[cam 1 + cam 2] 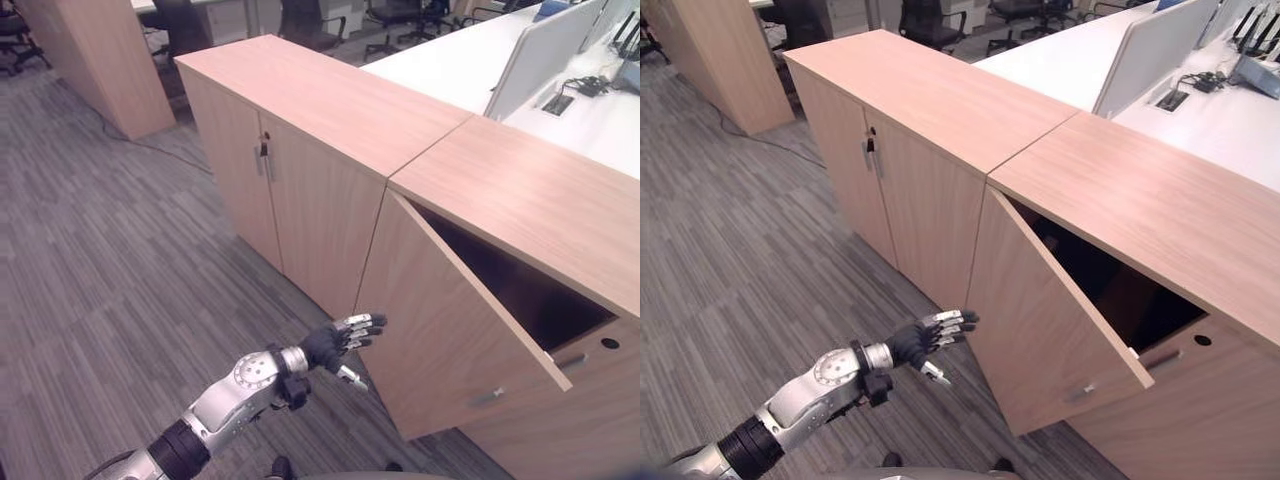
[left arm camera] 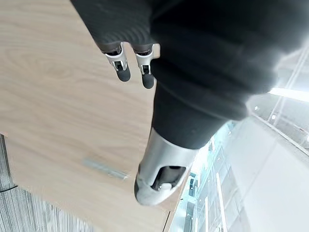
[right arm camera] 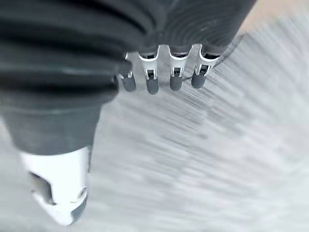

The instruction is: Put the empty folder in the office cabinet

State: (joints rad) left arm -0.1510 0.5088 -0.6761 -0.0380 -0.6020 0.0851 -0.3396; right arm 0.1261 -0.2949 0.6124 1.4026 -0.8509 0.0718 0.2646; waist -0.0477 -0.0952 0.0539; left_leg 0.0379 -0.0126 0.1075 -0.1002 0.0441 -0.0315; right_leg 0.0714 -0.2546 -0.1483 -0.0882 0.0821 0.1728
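A: How should the robot be closing the cabinet door [image 1: 440, 320]?
B: By pushing flat on the panel's free edge.
A: And the left hand [image 1: 340, 340]?
B: It is reaching out beside the door with relaxed fingers, holding nothing. The right hand [image 3: 159, 77] is hanging loose over the carpet [image 1: 100, 250]. The folder's whereabouts cannot be told.

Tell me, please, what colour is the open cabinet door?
Light wood grain on the cabinet door, clearest in the left eye view.
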